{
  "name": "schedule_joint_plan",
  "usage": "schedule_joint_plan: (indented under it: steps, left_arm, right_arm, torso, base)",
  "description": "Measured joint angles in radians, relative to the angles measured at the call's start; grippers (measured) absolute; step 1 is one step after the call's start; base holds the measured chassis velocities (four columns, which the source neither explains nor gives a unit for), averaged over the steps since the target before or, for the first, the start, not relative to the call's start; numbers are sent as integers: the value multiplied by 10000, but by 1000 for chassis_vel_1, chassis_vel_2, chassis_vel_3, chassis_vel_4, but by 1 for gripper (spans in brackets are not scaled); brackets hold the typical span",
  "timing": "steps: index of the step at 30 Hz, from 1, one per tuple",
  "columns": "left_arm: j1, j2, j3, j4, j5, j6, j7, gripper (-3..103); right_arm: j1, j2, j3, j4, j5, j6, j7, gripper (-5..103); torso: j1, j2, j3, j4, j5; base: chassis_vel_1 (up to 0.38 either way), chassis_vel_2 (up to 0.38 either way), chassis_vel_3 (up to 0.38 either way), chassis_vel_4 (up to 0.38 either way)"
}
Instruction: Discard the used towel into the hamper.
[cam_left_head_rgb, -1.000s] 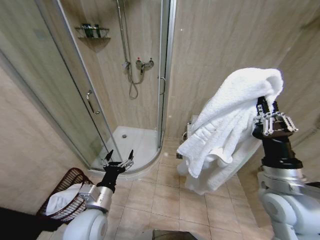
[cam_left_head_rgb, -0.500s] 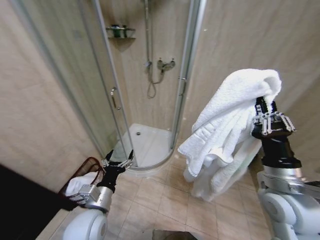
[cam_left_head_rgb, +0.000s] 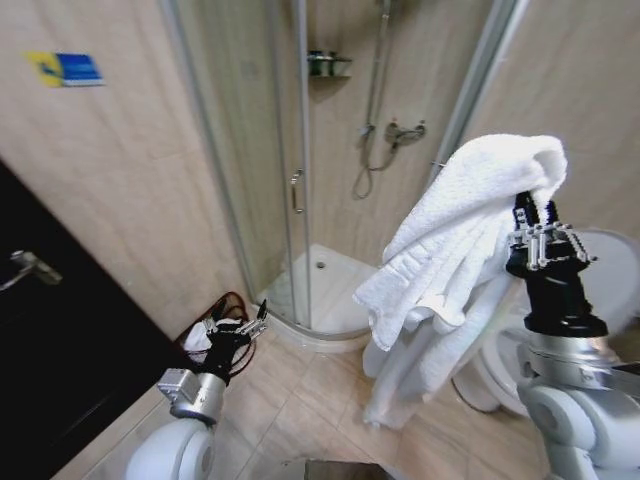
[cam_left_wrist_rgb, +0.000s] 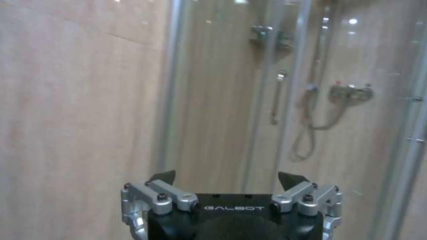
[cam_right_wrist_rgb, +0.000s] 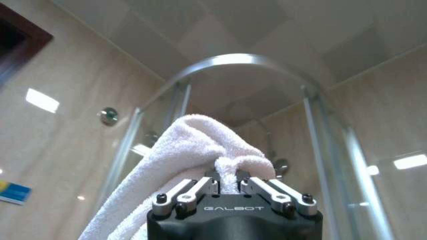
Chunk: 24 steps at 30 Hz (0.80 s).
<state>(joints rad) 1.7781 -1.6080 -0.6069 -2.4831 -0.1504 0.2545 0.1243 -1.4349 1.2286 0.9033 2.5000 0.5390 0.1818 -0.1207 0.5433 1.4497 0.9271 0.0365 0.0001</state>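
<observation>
The robot has turned left, so the hamper now sits behind the left pincer.

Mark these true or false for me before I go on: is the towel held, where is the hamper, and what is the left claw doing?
1. The right claw is shut on the white towel, held up high. True.
2. The towel already lies in the hamper. False: it hangs from the right claw, apart from the hamper.
3. The hamper stands on the floor by the shower enclosure, on the robot's left. True; the left arm partly hides it.
4. The left claw grips the hamper's rim. False: it is open and holds nothing.
5. The shower door is wide open. False: the glass door looks closed.
</observation>
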Motion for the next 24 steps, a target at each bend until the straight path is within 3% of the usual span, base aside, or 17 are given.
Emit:
schedule_joint_plan:
  steps: [24]
  left_arm:
    - [0, 0, 0, 0, 0, 0, 0, 100]
  right_arm:
    - [12, -152, 247, 0, 419, 241, -72, 13]
  torso:
    - [-1, -1, -1, -2, -1]
  base:
    - [127, 119, 129, 125]
